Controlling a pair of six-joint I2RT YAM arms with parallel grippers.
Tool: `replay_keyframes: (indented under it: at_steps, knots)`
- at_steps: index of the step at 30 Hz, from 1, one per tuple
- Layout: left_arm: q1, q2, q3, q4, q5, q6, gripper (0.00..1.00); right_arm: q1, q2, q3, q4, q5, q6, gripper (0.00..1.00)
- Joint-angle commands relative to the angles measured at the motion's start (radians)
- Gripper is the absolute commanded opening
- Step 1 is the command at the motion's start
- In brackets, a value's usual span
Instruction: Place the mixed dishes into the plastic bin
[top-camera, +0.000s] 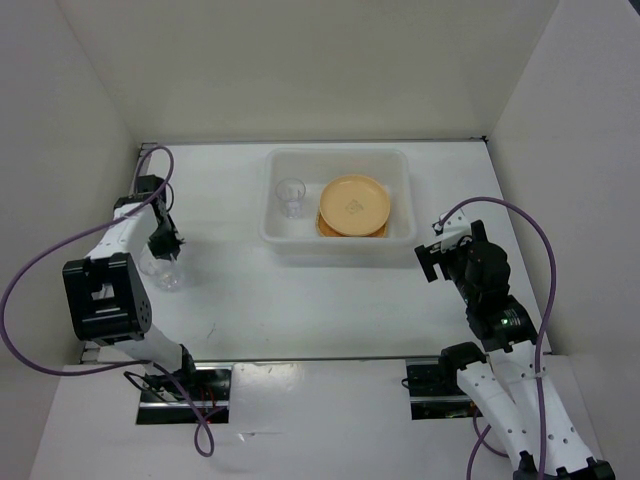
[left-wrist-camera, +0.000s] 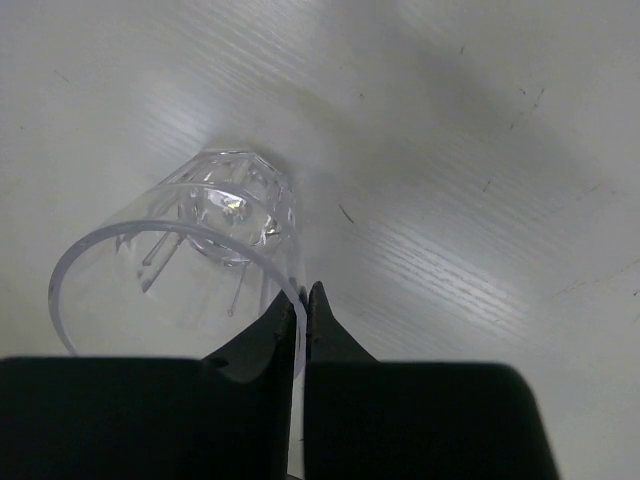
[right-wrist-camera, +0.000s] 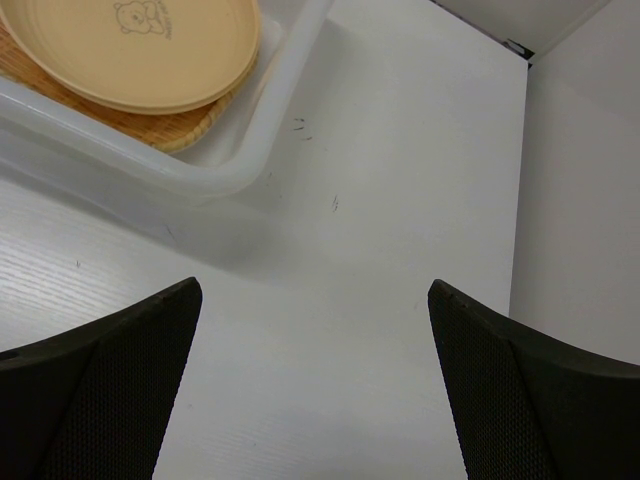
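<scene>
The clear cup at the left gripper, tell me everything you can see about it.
The clear cup is a small, see-through plastic tumbler: round open rim, smooth walls, faceted base, empty. The left gripper pinches its wall at the rim, one finger inside, one outside. It is over the white table, left of the plastic bin and outside it. Whether its base touches the table, I cannot tell.
</scene>
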Motion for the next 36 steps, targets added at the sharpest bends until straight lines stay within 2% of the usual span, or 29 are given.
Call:
replay_keyframes:
  at_steps: [1, 5, 7, 8, 9, 11, 14, 16, 18, 19, 22, 24, 30, 36]
  knots:
    - [0.005, -0.002, 0.007, 0.021, -0.006, 0.0, 0.0, 0.01, -0.007, -0.004, 0.053, 0.008, -0.004, 0.98]
    - [0.005, -0.064, 0.088, -0.013, -0.029, -0.037, 0.0, 0.01, -0.007, -0.004, 0.053, 0.008, -0.004, 0.98]
    - [0.005, -0.17, 0.131, 0.01, 0.044, -0.055, 0.0, 0.01, -0.007, -0.004, 0.053, 0.008, -0.004, 0.98]
    - [0.005, -0.215, 0.143, 0.089, 0.088, -0.055, 0.0, 0.01, -0.007, -0.004, 0.053, 0.008, -0.004, 0.98]
    - [0.005, -0.258, 0.16, 0.128, 0.144, -0.055, 0.0, 0.01, -0.007, -0.004, 0.053, -0.001, -0.004, 0.98]
    - [0.005, -0.24, 0.238, 0.149, 0.364, -0.046, 0.0, 0.01, -0.007, -0.004, 0.053, -0.001, -0.004, 0.98]
    - [-0.027, -0.21, 0.261, 0.327, 0.753, -0.08, 0.0, 0.01, -0.007, -0.004, 0.053, -0.001, -0.004, 0.98]
    - [-0.069, -0.168, 0.315, 0.375, 0.82, -0.097, 0.0, 0.01, -0.007, -0.004, 0.053, -0.001, -0.004, 0.98]
    - [-0.154, -0.135, 0.381, 0.335, 0.789, -0.056, 0.0, 0.01, -0.007, -0.004, 0.053, -0.001, -0.004, 0.98]
    - [-0.184, -0.093, 0.457, 0.268, 0.769, 0.013, 0.0, 0.01, -0.007, -0.004, 0.053, -0.001, -0.004, 0.98]
    - [-0.3, 0.008, 0.569, 0.113, 0.646, 0.137, 0.0, 0.01, -0.007, -0.004, 0.053, -0.001, -0.004, 0.98]
    - [-0.354, 0.063, 0.626, 0.065, 0.565, 0.171, 0.0, 0.01, -0.007, -0.004, 0.053, -0.001, -0.004, 0.98]
    - [-0.516, 0.177, 0.648, 0.006, 0.463, 0.181, 0.0, 0.01, -0.007, -0.004, 0.053, -0.001, -0.004, 0.98]
    - [-0.621, 0.261, 0.648, -0.013, 0.307, 0.181, 0.0, 0.01, -0.007, -0.004, 0.053, -0.001, -0.004, 0.98]
